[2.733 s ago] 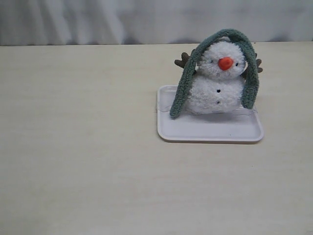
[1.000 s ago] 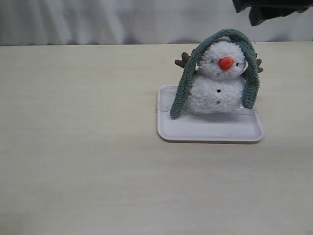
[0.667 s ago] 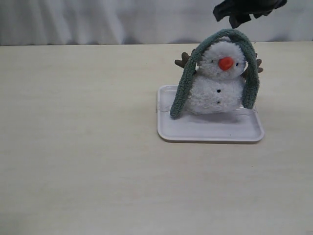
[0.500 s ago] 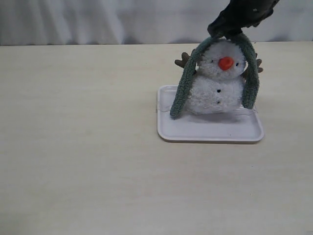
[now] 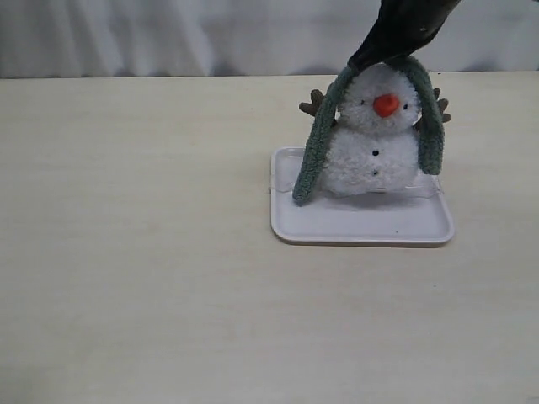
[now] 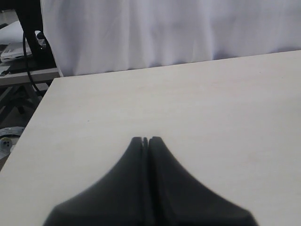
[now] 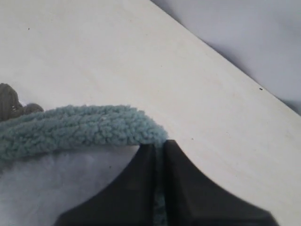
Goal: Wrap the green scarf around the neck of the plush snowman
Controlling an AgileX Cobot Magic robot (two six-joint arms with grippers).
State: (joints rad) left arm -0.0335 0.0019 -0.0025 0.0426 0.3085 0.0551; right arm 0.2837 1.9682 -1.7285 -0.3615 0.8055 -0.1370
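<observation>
The plush snowman [image 5: 371, 151] sits upright on a white tray [image 5: 362, 225], orange nose facing me. The green scarf [image 5: 318, 151] is draped over its head, both ends hanging down its sides, not at the neck. My right gripper [image 5: 381, 57] comes down from above onto the scarf's top and is shut on it; the right wrist view shows the fuzzy scarf [image 7: 84, 129] pinched between the black fingers [image 7: 186, 188] of the right gripper [image 7: 159, 147]. My left gripper [image 6: 146, 140] is shut and empty over bare table, out of the exterior view.
The tray stands right of centre on a pale wooden table [image 5: 135, 252]. A white curtain [image 5: 168, 34] hangs behind the far edge. A brown twig arm [image 5: 313, 103] sticks out at the snowman's left side.
The right arm has descended from the top right onto the snowman's head and closed on the scarf's top. The scarf's right end now hangs slightly higher. The snowman stays in place.
</observation>
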